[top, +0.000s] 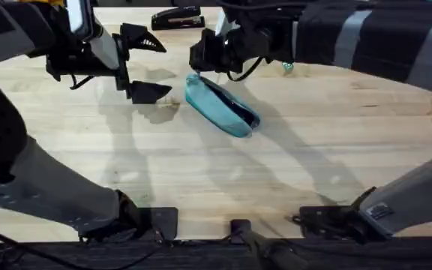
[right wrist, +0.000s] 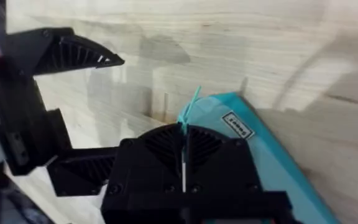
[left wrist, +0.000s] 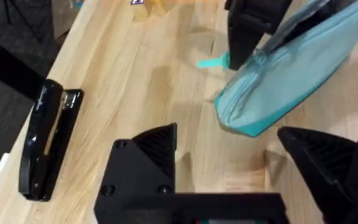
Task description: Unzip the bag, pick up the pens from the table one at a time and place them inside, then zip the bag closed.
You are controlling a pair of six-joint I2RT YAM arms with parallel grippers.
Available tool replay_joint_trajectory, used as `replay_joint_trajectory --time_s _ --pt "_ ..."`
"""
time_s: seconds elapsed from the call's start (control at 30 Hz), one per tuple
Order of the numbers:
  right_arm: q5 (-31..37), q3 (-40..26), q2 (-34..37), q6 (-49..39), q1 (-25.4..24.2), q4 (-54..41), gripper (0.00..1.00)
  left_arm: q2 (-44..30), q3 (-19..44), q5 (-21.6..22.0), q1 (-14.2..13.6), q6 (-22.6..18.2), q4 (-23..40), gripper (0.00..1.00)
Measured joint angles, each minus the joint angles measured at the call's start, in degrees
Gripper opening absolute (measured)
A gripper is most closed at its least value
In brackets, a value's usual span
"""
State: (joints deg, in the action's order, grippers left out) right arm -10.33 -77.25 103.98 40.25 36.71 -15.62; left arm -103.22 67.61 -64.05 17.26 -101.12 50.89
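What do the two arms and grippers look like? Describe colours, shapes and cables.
Both grippers are black. The left gripper has two wedge-shaped fingers with ribbed, fin-like faces. The right gripper has the same ribbed fingers on a blocky body with screw holes. The left arm has a white segment, and the right arm is dark with pale grey bands. Thin black cables loop near the wrists.

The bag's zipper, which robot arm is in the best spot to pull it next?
Probably the right. The right gripper is shut on the bag at its zipper end, while the left gripper hangs open beside it, holding nothing.
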Motion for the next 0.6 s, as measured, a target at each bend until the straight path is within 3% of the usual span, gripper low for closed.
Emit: replay_joint_trajectory --time_s 0.37,0.6 --pt "0.0 0.0 -0.9 -17.8 0.2 0.0 0.03 0.0 0.0 -0.5 -4.4 0.0 2.5 0.993" --pt "0.0 0.0 -0.9 -23.5 0.3 0.0 0.03 -0.4 0.0 -0.7 -7.2 0.0 2.9 0.993"
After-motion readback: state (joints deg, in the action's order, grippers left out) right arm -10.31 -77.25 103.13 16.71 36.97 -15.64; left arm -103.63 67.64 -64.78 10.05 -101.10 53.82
